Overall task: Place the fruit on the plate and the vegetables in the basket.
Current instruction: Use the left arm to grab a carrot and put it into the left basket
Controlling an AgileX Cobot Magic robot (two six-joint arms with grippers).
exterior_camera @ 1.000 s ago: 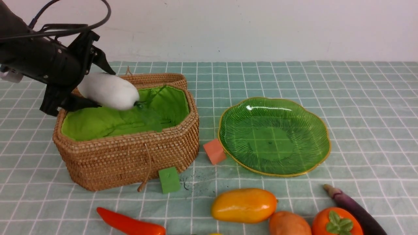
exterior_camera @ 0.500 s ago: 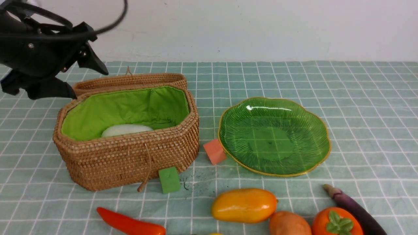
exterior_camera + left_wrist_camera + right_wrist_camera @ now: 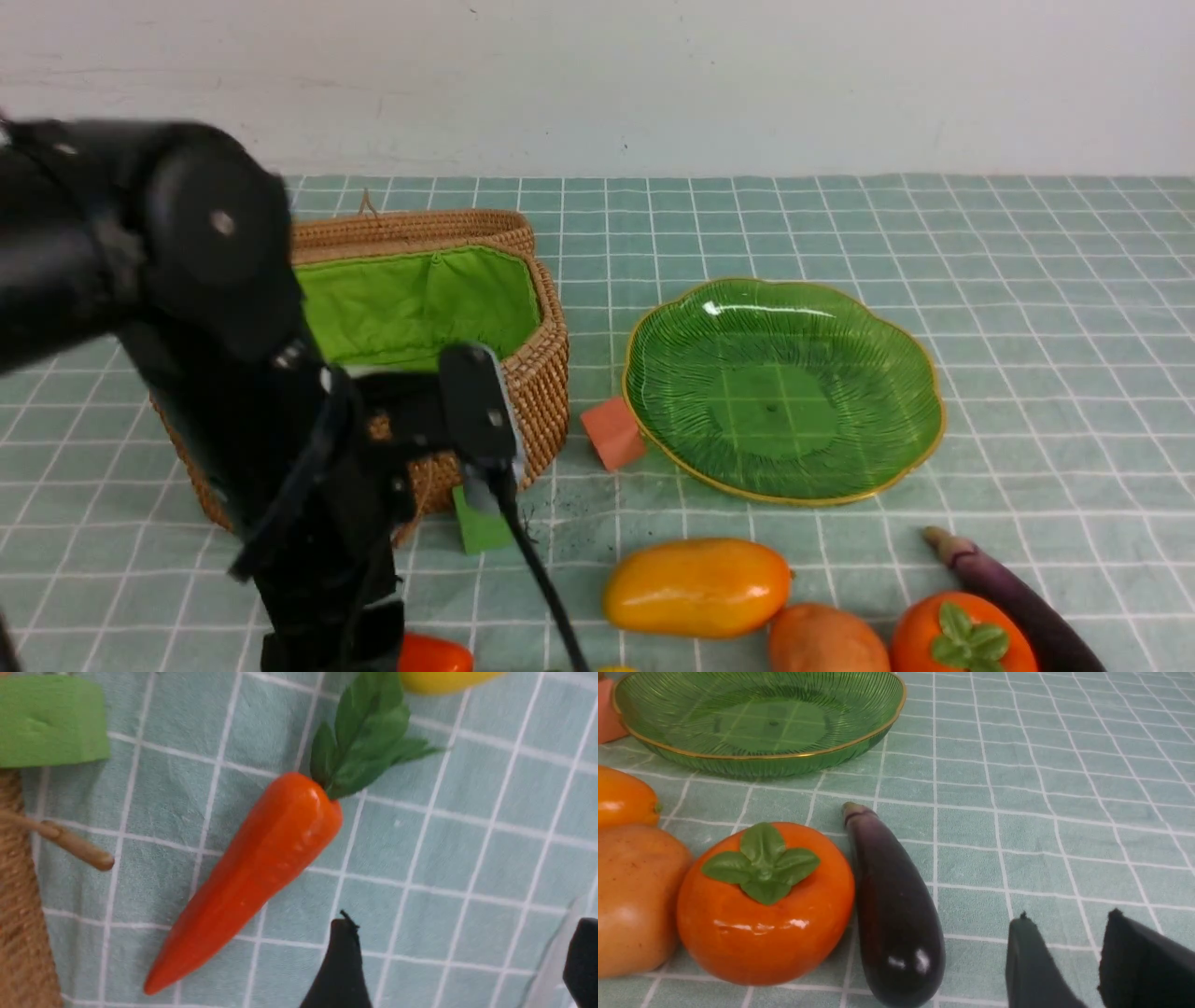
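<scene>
**Asker:** Where are your hands, and are they holding anything?

**Me:** My left gripper (image 3: 462, 933) is spread wide and holds nothing, over the pale green checked cloth (image 3: 1027, 280). The carrot (image 3: 261, 868), orange-red with green leaves, lies flat on the cloth just beside one of my fingers (image 3: 338, 966), outside the gap and untouched. Its leaves point toward the lemon (image 3: 444, 679) and its tip toward the basket (image 3: 532, 373). My right gripper (image 3: 1069, 933) has its jaws a little apart with nothing between them, near the fat end of the eggplant (image 3: 892, 905).

**Asker:** And the other food?

**Me:** The dark purple eggplant lies close against the persimmon (image 3: 766, 905), which sits close beside the potato (image 3: 826, 639). The mango (image 3: 695, 586) is next to the potato. All are on the cloth at the near edge, apart from the green glass plate (image 3: 784, 392). My left arm (image 3: 187, 327) hides much of the basket from the front, so I cannot tell what is inside. A green cube (image 3: 481, 527) sits by the basket's front wall, near its cord toggle (image 3: 70, 844). An orange cube (image 3: 613, 432) sits between basket and plate, just beside the plate's rim.
</scene>
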